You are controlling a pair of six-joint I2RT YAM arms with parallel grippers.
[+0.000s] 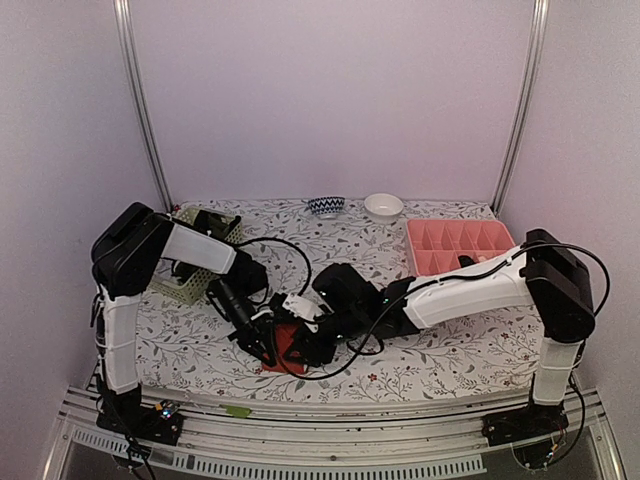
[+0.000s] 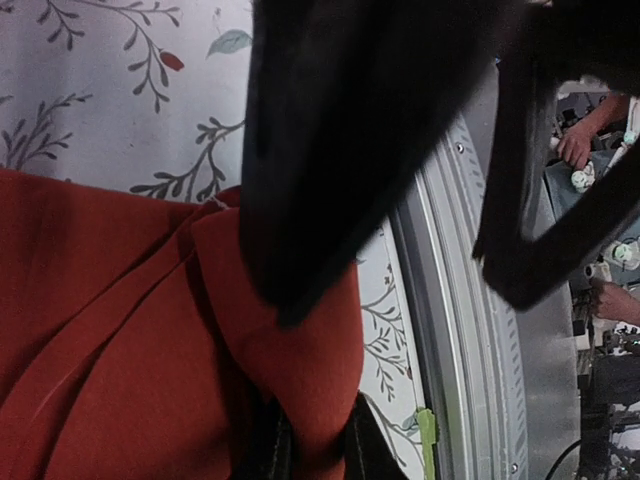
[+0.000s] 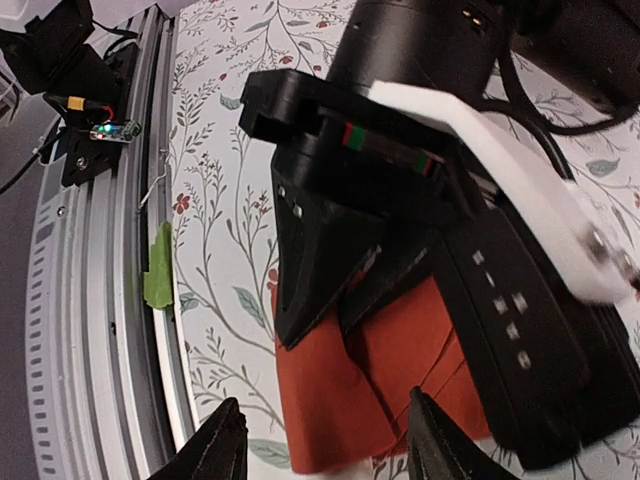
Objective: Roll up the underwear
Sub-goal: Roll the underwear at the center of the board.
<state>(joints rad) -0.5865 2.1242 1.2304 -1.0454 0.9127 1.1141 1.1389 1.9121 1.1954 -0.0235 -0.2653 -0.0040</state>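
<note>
The red-orange underwear (image 1: 284,347) lies folded on the flowered tablecloth near the table's front edge. In the left wrist view it fills the lower left (image 2: 120,330). My left gripper (image 1: 268,340) is shut on a fold of its edge, and the cloth is pinched between the jaws (image 2: 312,450). The right wrist view shows that grip from the opposite side (image 3: 315,335). My right gripper (image 1: 305,335) hovers just above the cloth (image 3: 340,400) and is open (image 3: 328,445), its fingertips apart on either side of the folded end with nothing held. One blurred right finger (image 2: 340,150) crosses the left wrist view.
A pink divided tray (image 1: 460,245) sits at the back right and a pale green basket (image 1: 190,275) at the left behind my left arm. Two small bowls (image 1: 326,206) (image 1: 384,206) stand at the back. The metal front rail (image 3: 90,300) with green tape (image 3: 158,280) runs close by.
</note>
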